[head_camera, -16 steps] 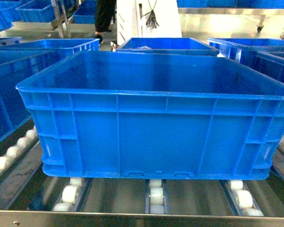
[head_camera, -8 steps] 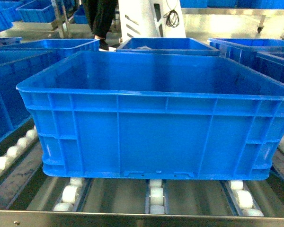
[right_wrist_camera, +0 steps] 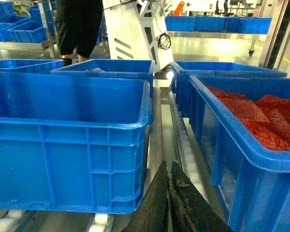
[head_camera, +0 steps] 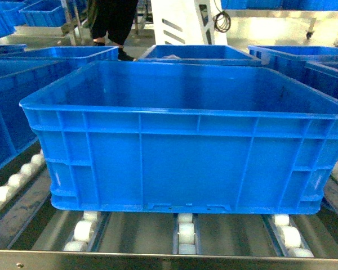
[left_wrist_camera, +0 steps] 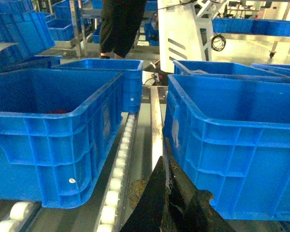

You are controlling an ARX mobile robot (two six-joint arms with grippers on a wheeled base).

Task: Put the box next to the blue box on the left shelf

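Box sits between both closed end effectors.

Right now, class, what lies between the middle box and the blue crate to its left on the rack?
In the left wrist view, between the box and the left crate runs a track of white rollers and a bare steel rail; the tool sits low in that gap.

Head camera sits low and close, facing straight forward at the box on the left shelf, near wall filling the view. Left wrist camera looks forward along the gap left of the box. Right wrist camera looks forward along the gap to its right. All three share that box.
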